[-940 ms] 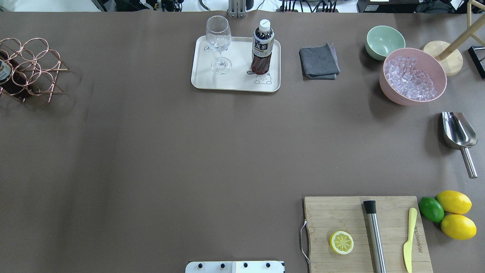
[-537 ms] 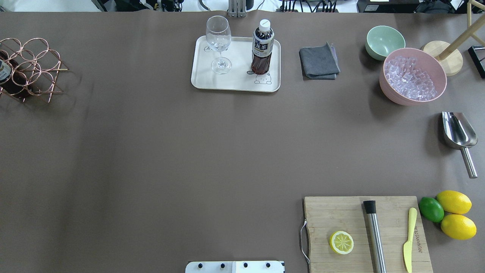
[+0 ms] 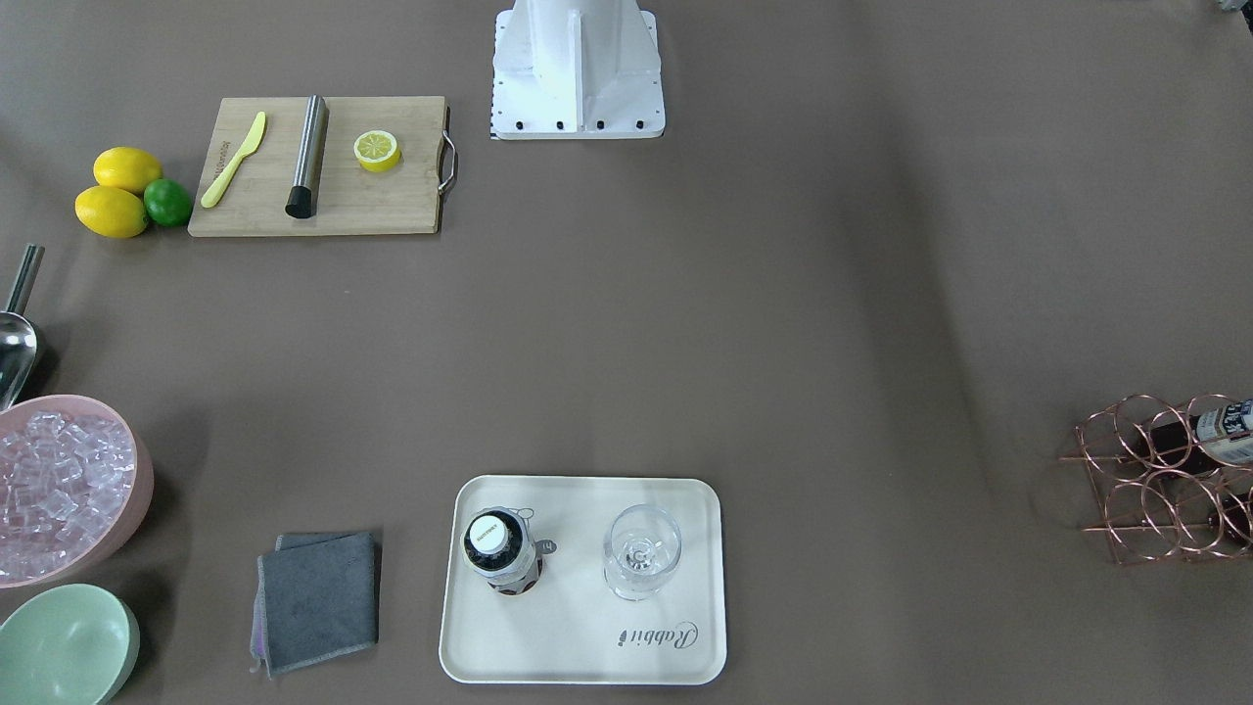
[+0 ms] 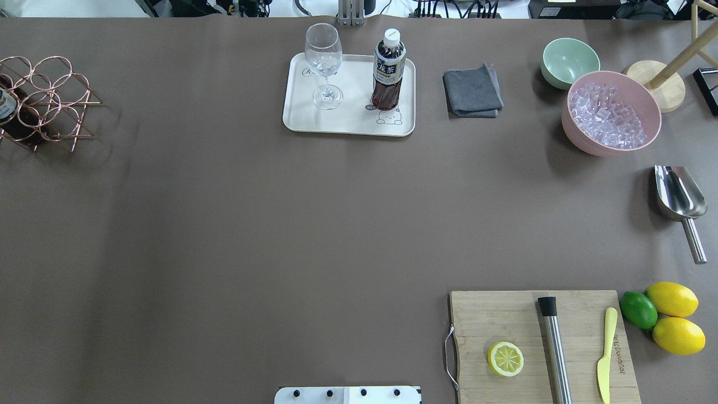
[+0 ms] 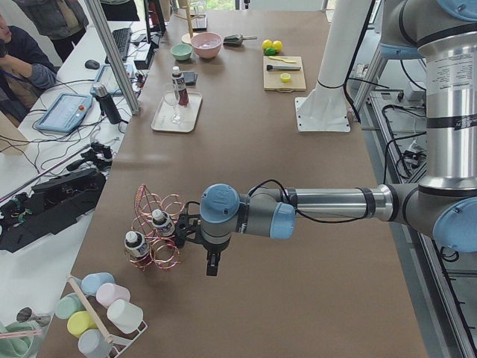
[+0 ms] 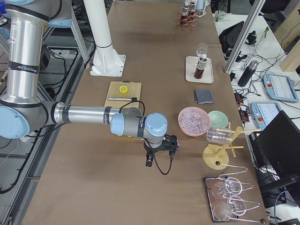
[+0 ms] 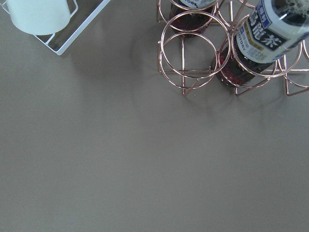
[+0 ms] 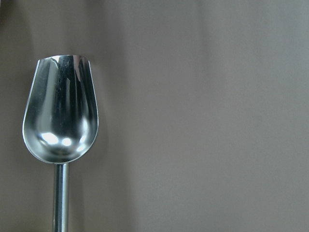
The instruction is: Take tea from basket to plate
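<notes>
The left gripper (image 5: 212, 265) hung just beside the basket (image 5: 158, 239), the right gripper (image 6: 149, 161) by a metal scoop (image 8: 60, 116); both were empty, though whether they were open could not be told. Two bottles (image 5: 159, 221) lay in the basket; farther off, the tea (image 4: 388, 73) stood upright on the plate (image 4: 348, 122).

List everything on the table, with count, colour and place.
tea: one, red-brown, upright on the plate; two more in the basket
plate: one, cream, far middle
wine glass: one, clear, on plate
basket: one, rose-gold, left end
cloth: one, grey, right of plate
mint-green bowl: one, empty, far right
pink bowl: one, holds ice, far right
scoop: one, steel, right edge
cutting board: one, wooden, near right; bears lemon half, steel rod, yellow knife
lemons: two, yellow, with one green lime beside board
left gripper: one, beside basket, fingers unclear
right gripper: one, right end, fingers unclear
</notes>
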